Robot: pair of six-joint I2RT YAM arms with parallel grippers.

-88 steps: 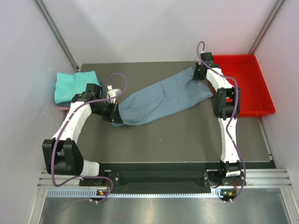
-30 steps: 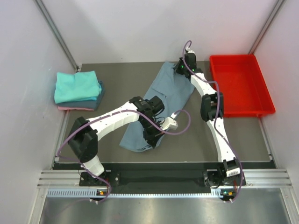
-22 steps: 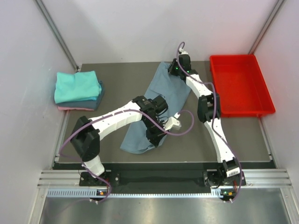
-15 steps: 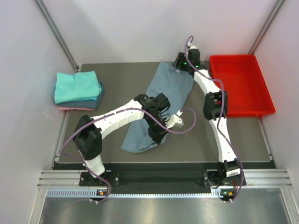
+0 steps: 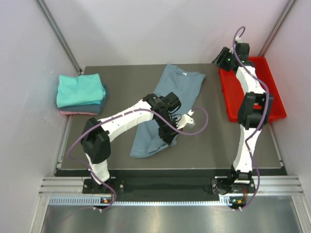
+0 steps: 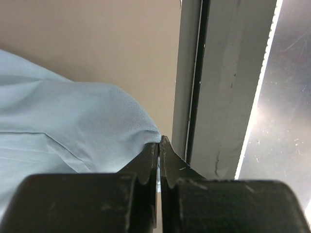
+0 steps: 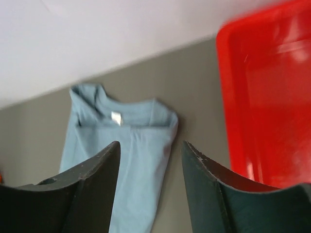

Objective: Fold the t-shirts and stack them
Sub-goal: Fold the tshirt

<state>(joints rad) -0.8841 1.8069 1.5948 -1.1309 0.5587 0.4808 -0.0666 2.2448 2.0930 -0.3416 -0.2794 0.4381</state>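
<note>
A red tray (image 5: 276,99) lies at the worktop's (image 5: 121,77) far right corner, beside the right wall. A ribbed metal rail (image 5: 277,185) runs along the near edge.

Left arm (image 5: 127,116): I reach across the middle, wrist bent down.
Left tool (image 6: 159,141): my jaws pinched together.
Right arm (image 5: 250,104): stretched far, lifted.
Right tool (image 7: 150,148): jaws apart.

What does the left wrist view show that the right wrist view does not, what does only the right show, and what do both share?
Only the left wrist view: the left gripper shut on an edge of the grey-blue t-shirt, near a metal rail. Only the right wrist view: the right gripper open above the table, the red tray and the shirt's white neck label. Both: that same t-shirt lying on the table.
</note>
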